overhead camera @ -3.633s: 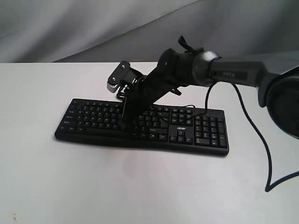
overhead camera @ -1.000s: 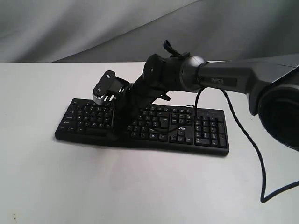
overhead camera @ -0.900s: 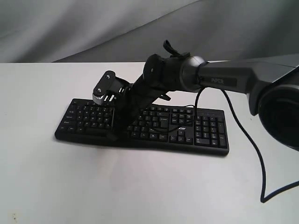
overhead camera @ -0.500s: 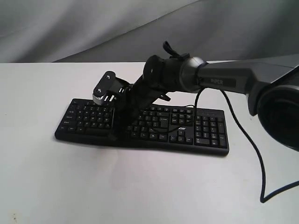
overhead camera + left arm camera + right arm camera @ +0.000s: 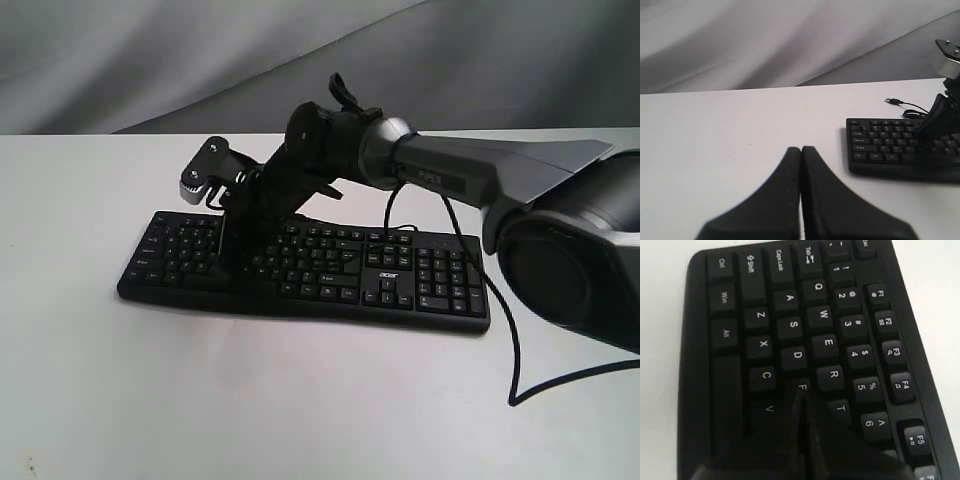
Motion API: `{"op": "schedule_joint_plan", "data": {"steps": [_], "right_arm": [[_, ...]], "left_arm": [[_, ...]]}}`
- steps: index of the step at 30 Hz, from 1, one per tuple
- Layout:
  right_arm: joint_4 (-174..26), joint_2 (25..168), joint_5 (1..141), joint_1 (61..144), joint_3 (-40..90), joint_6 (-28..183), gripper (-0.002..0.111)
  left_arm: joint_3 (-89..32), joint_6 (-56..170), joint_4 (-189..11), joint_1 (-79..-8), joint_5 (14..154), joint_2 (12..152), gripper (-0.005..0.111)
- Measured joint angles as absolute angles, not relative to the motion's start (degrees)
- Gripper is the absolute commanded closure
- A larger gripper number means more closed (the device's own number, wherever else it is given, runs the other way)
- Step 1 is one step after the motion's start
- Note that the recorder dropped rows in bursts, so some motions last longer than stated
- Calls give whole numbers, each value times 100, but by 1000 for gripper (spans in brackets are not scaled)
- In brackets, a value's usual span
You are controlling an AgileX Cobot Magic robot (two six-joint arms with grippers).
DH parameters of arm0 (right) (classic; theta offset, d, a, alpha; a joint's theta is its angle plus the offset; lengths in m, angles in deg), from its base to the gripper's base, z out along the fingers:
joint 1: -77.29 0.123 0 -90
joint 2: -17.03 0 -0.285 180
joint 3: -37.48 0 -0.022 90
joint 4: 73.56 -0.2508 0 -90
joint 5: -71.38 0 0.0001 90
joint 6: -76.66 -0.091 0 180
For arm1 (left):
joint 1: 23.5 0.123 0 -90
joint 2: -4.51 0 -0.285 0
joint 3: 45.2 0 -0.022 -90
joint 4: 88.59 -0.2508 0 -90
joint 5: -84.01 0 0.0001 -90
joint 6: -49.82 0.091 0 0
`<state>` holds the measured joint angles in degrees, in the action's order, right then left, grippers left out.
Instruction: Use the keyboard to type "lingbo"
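Observation:
The black keyboard (image 5: 330,272) lies across the white table, its "acer" logo (image 5: 389,273) by the arrow keys. My right arm reaches over from the right, and its gripper (image 5: 233,268) points down on the left half of the keys. In the right wrist view the keyboard (image 5: 790,325) fills the frame. The right gripper (image 5: 802,396) is shut and empty, its tips at the F key (image 5: 801,387), between V and T. My left gripper (image 5: 801,149) is shut and empty over bare table, to the left of the keyboard (image 5: 885,146).
The keyboard's thin USB cable and plug (image 5: 893,101) lie loose behind its left end. A black arm cable (image 5: 520,345) hangs down to the table at the right. A grey cloth backdrop (image 5: 150,60) rises behind the white table (image 5: 200,400).
The right arm has swung left along the keyboard, carrying its shut gripper from the middle keys to the left half. The keyboard has not moved.

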<state>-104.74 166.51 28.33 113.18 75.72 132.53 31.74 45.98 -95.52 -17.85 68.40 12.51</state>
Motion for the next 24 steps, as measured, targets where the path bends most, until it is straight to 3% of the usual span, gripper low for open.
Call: {"op": "schedule_joint_plan", "data": {"steps": [24], "right_arm": [[-10389, 16762, 2847, 11318, 7607, 13161, 108]], "left_arm": [[3174, 4598, -9552, -1785, 6840, 1251, 106]]}}
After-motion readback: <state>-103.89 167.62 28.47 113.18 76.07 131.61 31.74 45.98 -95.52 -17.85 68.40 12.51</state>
